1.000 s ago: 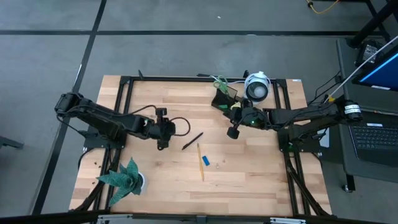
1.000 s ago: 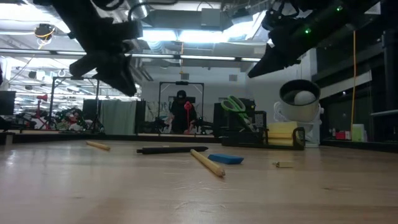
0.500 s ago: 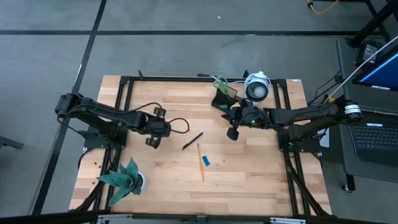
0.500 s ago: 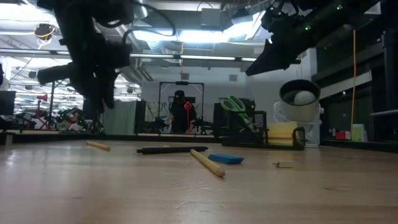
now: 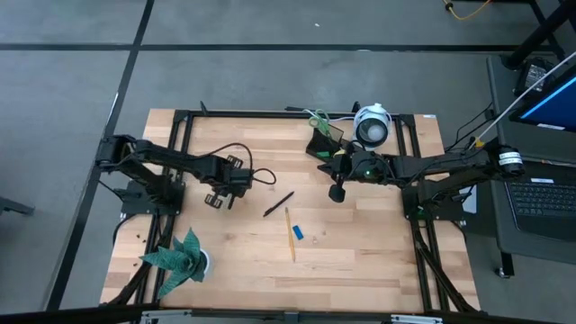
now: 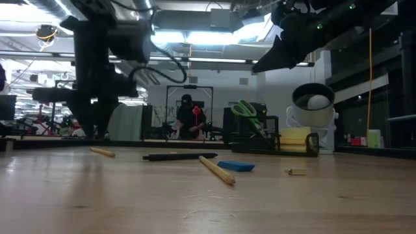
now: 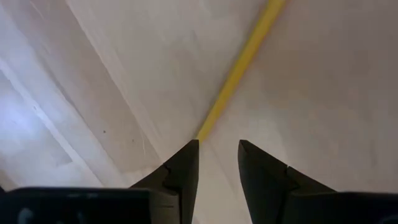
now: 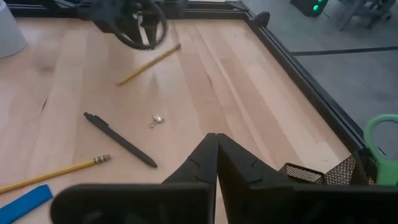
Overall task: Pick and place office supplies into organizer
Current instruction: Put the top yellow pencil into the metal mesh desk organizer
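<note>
A yellow pencil [image 7: 239, 68] lies on the wooden table [image 5: 360, 261] at its left middle. My left gripper [image 7: 217, 147] points down just over its end, open; the pencil's end [image 7: 202, 132] shows by one fingertip. A black pen [image 5: 278, 204], a second pencil [image 5: 291, 232], a blue block [image 5: 298, 232] and a tiny piece [image 5: 316, 239] lie at the table's middle. The black organizer [image 5: 324, 142] at the far side holds green scissors [image 6: 246, 109] and a yellow pad [image 6: 296, 138]. My right gripper [image 5: 335, 191] hangs shut in front of it.
A round white device [image 5: 371, 126] stands right of the organizer. A green paper plant [image 5: 180, 256] sits at the near left corner. A small metal clip [image 8: 155, 119] lies between the pen and the left pencil. Black frame rails [image 5: 184, 135] run along the table's sides.
My left gripper has gone toward the table's left edge and down, and has tipped from a slant to pointing nearly straight down, rolling as it went. It now stands over the left pencil. The supplies on the table have not moved.
</note>
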`<act>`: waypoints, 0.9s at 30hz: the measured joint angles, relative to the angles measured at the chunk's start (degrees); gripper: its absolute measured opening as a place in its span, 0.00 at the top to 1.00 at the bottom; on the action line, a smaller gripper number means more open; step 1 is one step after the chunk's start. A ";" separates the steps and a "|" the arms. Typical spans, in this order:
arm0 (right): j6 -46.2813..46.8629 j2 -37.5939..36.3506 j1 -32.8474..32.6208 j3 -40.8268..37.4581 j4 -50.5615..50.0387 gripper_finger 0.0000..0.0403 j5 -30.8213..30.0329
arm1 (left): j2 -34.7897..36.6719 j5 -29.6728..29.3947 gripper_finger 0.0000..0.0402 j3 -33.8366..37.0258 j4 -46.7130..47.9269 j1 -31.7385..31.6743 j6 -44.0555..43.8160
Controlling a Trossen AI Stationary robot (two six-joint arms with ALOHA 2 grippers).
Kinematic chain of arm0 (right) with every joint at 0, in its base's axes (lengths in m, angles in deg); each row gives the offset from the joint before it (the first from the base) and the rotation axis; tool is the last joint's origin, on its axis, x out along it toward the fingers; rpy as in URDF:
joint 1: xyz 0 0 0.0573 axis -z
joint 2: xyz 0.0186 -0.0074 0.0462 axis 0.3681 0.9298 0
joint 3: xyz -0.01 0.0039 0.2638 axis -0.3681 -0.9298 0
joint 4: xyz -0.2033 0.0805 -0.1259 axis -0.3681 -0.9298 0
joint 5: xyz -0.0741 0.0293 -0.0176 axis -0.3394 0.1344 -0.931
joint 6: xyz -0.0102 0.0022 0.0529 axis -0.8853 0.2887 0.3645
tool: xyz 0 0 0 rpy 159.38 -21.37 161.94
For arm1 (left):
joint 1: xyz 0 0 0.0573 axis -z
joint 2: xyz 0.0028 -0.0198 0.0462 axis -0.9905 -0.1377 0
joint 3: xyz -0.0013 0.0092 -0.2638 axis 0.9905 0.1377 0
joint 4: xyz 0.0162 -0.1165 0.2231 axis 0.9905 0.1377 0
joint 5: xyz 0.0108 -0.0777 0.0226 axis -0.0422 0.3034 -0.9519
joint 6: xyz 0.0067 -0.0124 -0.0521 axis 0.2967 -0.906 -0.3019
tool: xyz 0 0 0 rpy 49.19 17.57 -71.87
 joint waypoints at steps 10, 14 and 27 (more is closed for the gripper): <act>-1.50 0.00 0.02 0.00 -0.01 0.97 -0.01 | -2.92 -0.05 0.75 0.00 2.08 -7.09 6.62; -1.61 0.00 0.02 0.00 -0.12 0.97 0.22 | -2.89 1.07 0.75 0.00 1.61 -9.86 9.72; -1.77 0.00 0.02 -0.02 -0.37 0.97 0.27 | -2.59 5.54 0.75 5.26 -5.24 -16.18 16.89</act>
